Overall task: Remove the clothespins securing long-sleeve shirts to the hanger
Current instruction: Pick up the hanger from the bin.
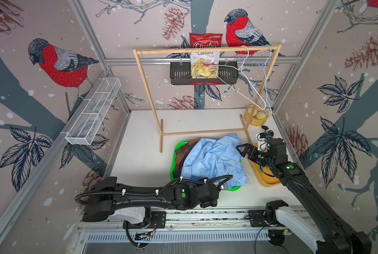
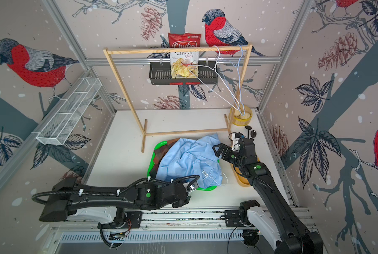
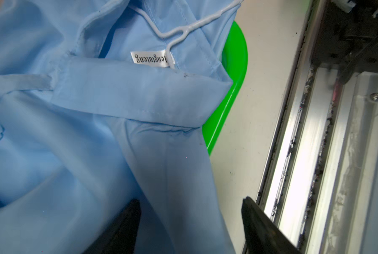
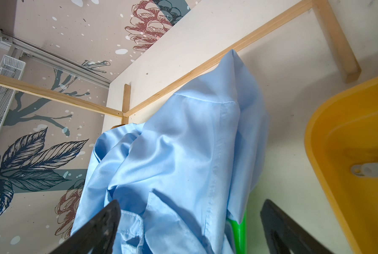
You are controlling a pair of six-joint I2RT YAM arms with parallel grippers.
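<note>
The left pincer [image 3: 191,200] is released. Its fingers stand apart over the near edge of the light blue shirt [image 1: 212,158]. The shirt's collar, label and a white wire hanger [image 3: 183,30] lie just ahead of it. The left arm [image 1: 139,195] stretches low along the front of the surface towards the green tray [image 1: 180,144]. The blue shirt is heaped on that tray, over a dark plaid shirt [image 1: 181,156].

The right pincer [image 1: 241,150] is released too, its jaws wide. It hovers just beside the far right edge of the blue shirt. The right arm [image 1: 293,173] rises from the front rail and bends down to it.

Beside that pincer, a pale clothespin [image 4: 369,169] lies in the yellow tray [image 1: 266,182]. A wooden rack [image 1: 205,50] stands beyond on the white surface [image 1: 139,154], with bird-patterned walls around it.
</note>
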